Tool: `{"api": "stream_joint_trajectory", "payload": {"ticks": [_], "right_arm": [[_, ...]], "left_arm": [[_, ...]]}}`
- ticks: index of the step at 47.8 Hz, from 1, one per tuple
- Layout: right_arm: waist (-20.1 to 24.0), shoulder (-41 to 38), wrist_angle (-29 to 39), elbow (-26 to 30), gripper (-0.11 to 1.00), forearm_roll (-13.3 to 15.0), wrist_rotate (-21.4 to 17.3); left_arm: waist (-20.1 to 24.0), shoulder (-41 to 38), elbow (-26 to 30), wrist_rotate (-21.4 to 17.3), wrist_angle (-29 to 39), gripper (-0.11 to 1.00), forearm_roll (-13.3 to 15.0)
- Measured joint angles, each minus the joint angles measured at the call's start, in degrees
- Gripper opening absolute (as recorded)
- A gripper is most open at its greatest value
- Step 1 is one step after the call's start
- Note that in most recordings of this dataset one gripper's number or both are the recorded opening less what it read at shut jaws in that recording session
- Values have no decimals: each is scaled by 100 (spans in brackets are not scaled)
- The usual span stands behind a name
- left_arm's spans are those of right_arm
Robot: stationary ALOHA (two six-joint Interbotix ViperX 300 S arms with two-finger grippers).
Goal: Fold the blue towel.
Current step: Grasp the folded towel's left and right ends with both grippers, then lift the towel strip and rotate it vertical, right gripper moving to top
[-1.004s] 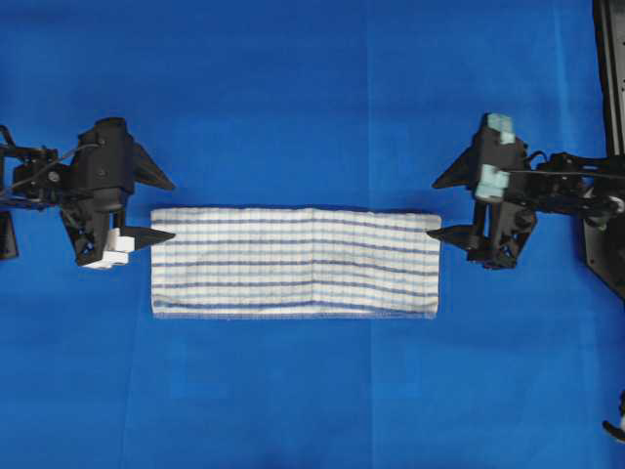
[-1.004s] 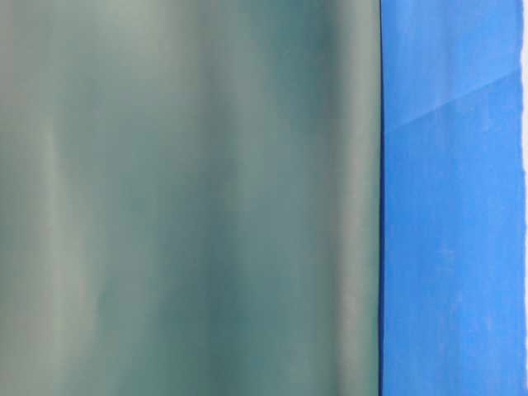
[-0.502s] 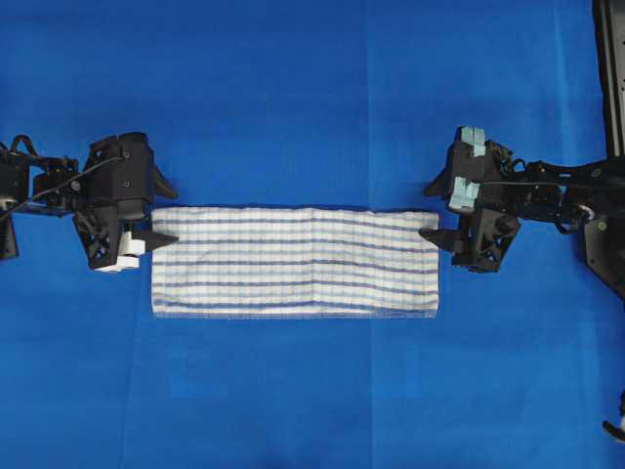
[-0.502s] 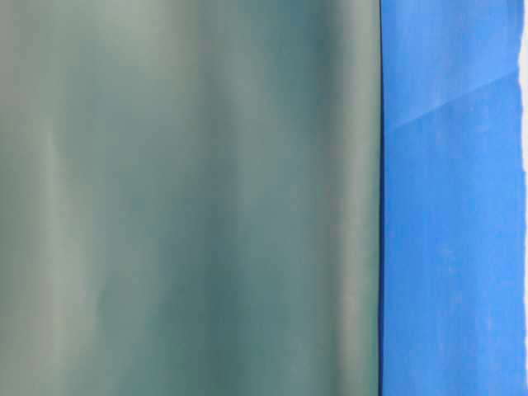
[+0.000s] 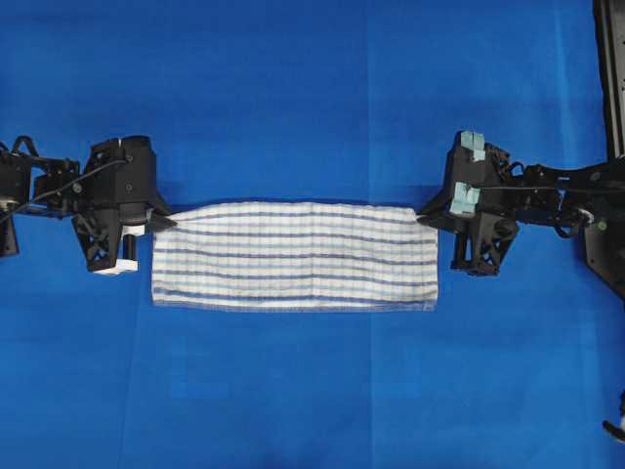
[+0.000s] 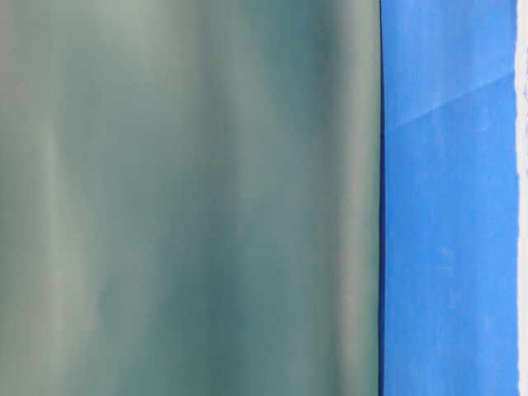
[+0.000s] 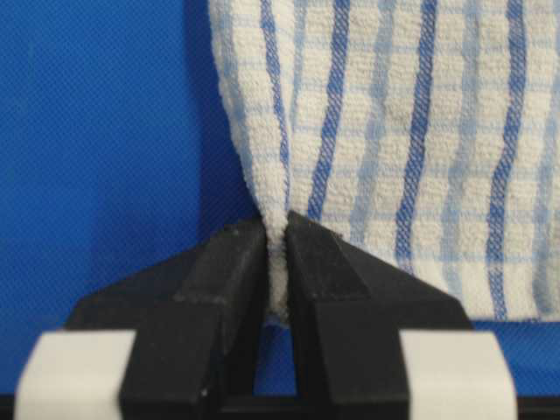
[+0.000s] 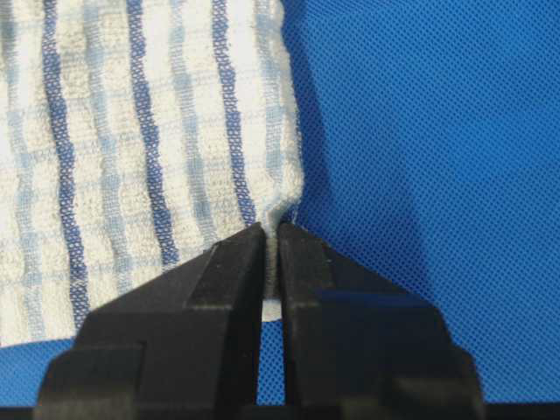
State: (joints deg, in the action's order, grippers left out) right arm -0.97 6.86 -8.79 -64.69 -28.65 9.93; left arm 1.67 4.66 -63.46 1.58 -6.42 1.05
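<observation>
The blue towel (image 5: pixel 293 256), white with dark-blue and pale stripes, lies as a long folded band across the middle of the blue table covering. My left gripper (image 5: pixel 164 223) is shut on its far left corner. In the left wrist view the cloth (image 7: pixel 394 131) bunches into a pinched fold between the black fingers (image 7: pixel 324 271) of the left gripper (image 7: pixel 276 229). My right gripper (image 5: pixel 426 219) is shut on the far right corner. The right wrist view shows the towel (image 8: pixel 140 149) edge clamped between the jaws of the right gripper (image 8: pixel 270 229).
The blue table covering (image 5: pixel 312 107) spreads all round the towel. A black frame (image 5: pixel 610 68) runs down the right edge. In the table-level view a blurred grey-green surface (image 6: pixel 190 198) blocks most of the picture, with blue covering (image 6: pixel 450 247) at the right.
Both grippers went from open to shut on the towel's far corners. Each moved slightly down, and the pinched corners now pull the towel's far edge into a slight curve.
</observation>
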Motion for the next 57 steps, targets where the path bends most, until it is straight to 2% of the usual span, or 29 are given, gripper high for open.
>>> {"api": "stream_joint_trajectory", "payload": {"ticks": [11, 24, 33, 42, 48, 57], "right_arm": [[-18, 501, 255, 0, -3, 0, 9], [-18, 1819, 1055, 26, -3, 18, 35], [-18, 2531, 1424, 35, -3, 79, 35], [-35, 2558, 1459, 35, -3, 132, 35], [-202, 2435, 1459, 44, -3, 202, 35], [-940, 2232, 1433, 211, -3, 387, 35]], "left_arm": [[18, 589, 62, 18, 633, 4, 0], [18, 1705, 264, 62, 1644, 4, -9], [-70, 2206, 299, 70, 1749, 4, 0], [-114, 2215, 316, 132, 1749, 4, 0], [-211, 2109, 396, 448, 1670, 4, 18], [-431, 1846, 598, 1257, 1433, 4, 18]]}}
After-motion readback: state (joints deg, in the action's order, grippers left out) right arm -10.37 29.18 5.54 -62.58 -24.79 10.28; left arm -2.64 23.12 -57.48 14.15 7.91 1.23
